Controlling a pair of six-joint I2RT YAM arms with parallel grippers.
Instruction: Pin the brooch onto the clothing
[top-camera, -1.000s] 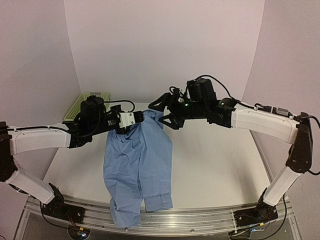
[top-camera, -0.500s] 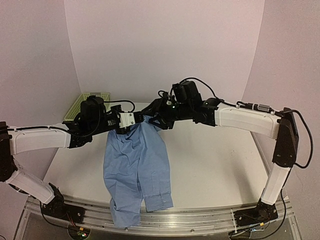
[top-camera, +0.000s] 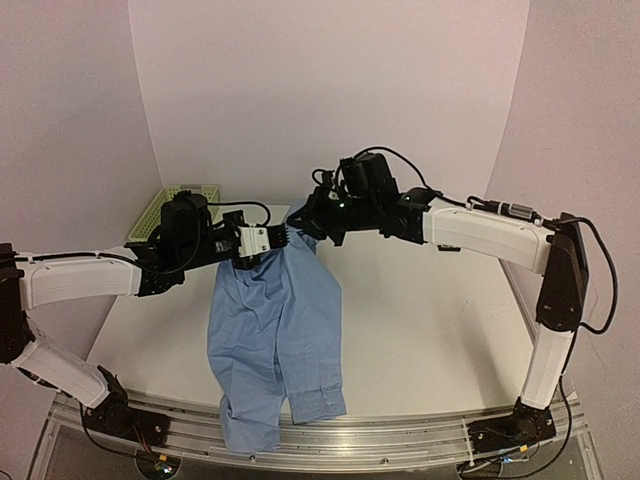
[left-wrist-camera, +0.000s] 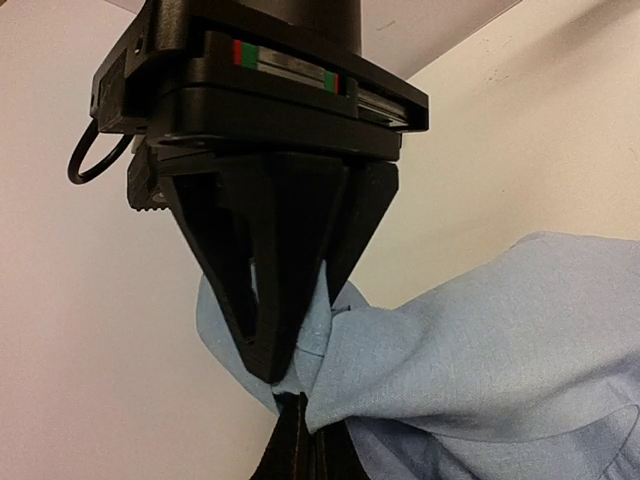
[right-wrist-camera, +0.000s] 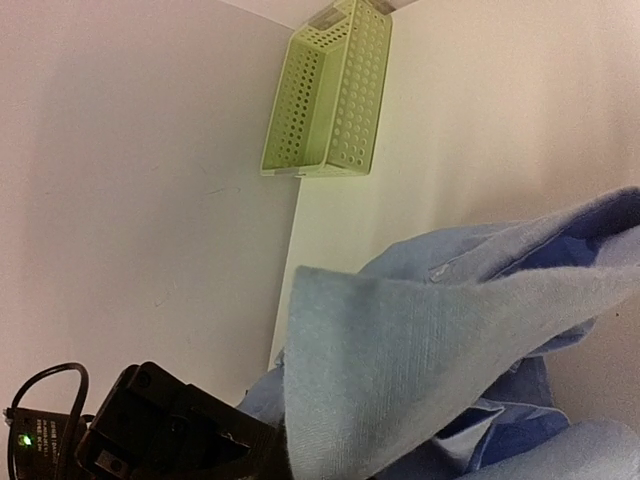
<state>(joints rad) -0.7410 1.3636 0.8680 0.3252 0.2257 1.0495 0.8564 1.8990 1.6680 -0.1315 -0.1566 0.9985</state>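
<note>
Pale lilac walls close in a white bench (top-camera: 420, 330), with a pale green basket (top-camera: 175, 205) pushed to its far left corner. Down the bench drapes the light blue shirt (top-camera: 275, 330), its lower part spilling over the near edge and its upper end lifted off the surface. The left arm (top-camera: 80, 275) reaches in from the side, and the left jaws are clamped together on that raised end, seemingly to hold the cloth up and taut so that something can be worked into it. The right arm (top-camera: 480, 235) stretches across from the other side. The left wrist view shows the right jaws pressed together on a fold of the same fabric, just beside the left grip. Two grips so close probably serve to stretch a small patch between them, or to pass the shirt over. The brooch shows in none of the views, so I cannot tell whether it is already on the cloth, tucked in a fold or elsewhere.

Against a second ago, the right arm has swung leftwards. Then its jaws gaped wide, clear of the shirt; half a second ago they had reached its edge; now they have bitten. The left arm, the basket and the hanging cloth have hardly stirred.
</note>
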